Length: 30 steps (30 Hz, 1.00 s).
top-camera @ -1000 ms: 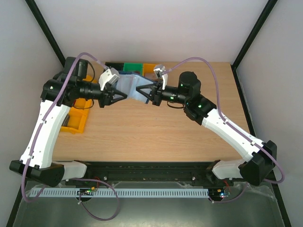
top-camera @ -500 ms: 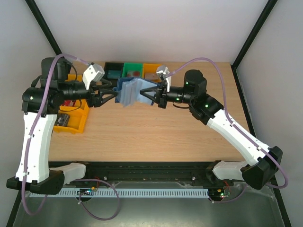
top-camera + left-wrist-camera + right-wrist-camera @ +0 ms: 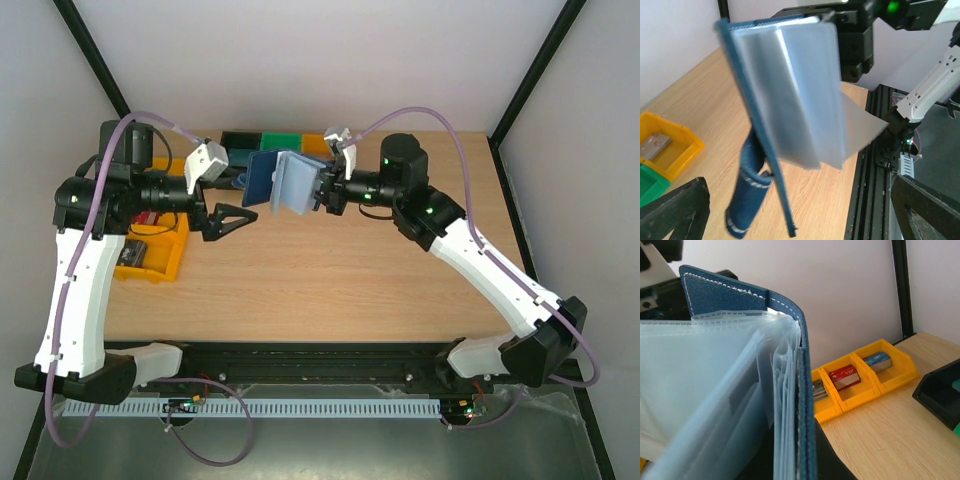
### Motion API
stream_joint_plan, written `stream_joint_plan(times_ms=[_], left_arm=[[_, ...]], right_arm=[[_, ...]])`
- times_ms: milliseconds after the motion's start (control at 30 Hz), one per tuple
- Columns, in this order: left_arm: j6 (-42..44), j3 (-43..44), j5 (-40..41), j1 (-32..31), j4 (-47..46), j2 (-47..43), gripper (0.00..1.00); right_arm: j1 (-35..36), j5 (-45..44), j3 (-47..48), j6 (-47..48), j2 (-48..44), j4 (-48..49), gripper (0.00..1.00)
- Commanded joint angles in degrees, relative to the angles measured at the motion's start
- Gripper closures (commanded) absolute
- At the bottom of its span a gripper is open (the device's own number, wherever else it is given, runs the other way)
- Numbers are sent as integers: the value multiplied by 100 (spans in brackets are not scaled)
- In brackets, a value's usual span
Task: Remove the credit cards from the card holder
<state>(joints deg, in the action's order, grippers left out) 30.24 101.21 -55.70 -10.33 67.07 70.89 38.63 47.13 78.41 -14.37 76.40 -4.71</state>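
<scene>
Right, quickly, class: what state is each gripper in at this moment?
Left gripper: open, holding nothing.
Right gripper: closed on the card holder, which it holds above the table.

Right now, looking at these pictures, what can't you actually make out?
1. Whether credit cards sit in the card holder: the left wrist view is blurred, and in the right wrist view its frosted sleeves fill the left half of the frame.
2. How the right tool pinches it: hidden behind the holder in its own view, tiny from above.
3. What the bins at the back hold: the holder and arms cover them in the top view.
</scene>
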Motion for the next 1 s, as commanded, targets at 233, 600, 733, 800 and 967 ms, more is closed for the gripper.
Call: stream_joint_plan(times_ms=[233, 600, 733, 800, 967], left_arm=[[-1612, -203, 1431, -804, -1503, 321, 1], [-1989, 190, 3442, -1622, -1949, 1027, 0], [-1959, 96, 3392, -1630, -2092, 1047, 1], [-1937, 79, 3506, -1630, -2114, 1054, 2], [-1932, -45, 3636, -1615, -2212, 1048, 8]], right_arm=[[32, -548, 360, -671, 248, 55, 98], [138, -810, 595, -918, 586, -22, 98], [148, -732, 616, -906, 583, -74, 98], [153, -559, 592, -842, 527, -39, 98], [152, -16, 543, -745, 436, 117, 98]])
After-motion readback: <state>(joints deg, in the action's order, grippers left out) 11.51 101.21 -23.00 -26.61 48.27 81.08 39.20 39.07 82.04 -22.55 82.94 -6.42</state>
